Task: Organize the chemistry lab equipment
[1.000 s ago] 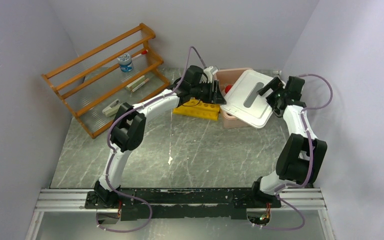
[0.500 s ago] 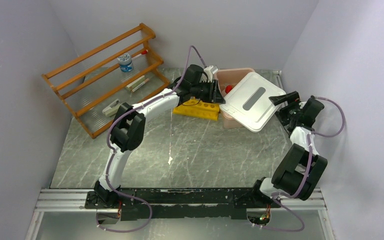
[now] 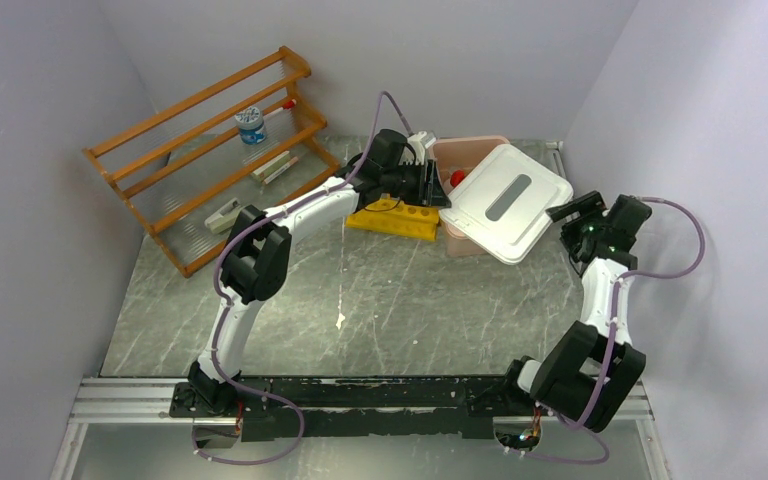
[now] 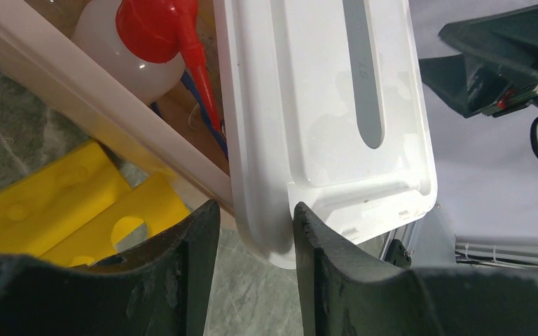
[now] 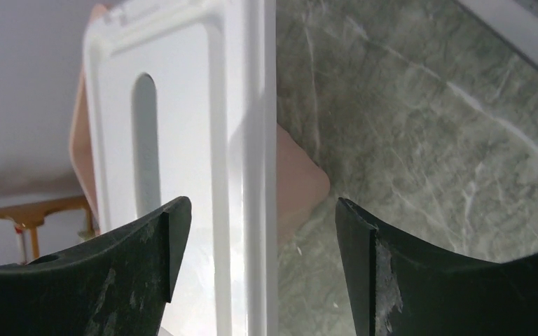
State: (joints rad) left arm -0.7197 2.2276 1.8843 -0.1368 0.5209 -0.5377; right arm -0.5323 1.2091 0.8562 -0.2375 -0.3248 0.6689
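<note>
At the table's far edge, we see the white lid [image 3: 508, 202] lying askew over the bin [image 3: 457, 240], the squeeze bottle [image 4: 140, 42] inside. Left gripper [image 4: 251, 238] straddles the lid's corner, unclenched; right gripper [image 5: 256, 231] gapes around the lid's right edge.

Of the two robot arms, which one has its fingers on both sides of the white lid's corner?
The left arm: its fingers straddle the near corner of the white lid. The right gripper stands open around the lid's right edge.

White lid [image 5: 182, 161] upright in frame, grey slot [image 5: 145, 140]; pink bin [image 5: 298, 183] behind; marble table [image 5: 427, 140] right; gripper [image 5: 263, 231] fingers spread, lid edge between.
</note>
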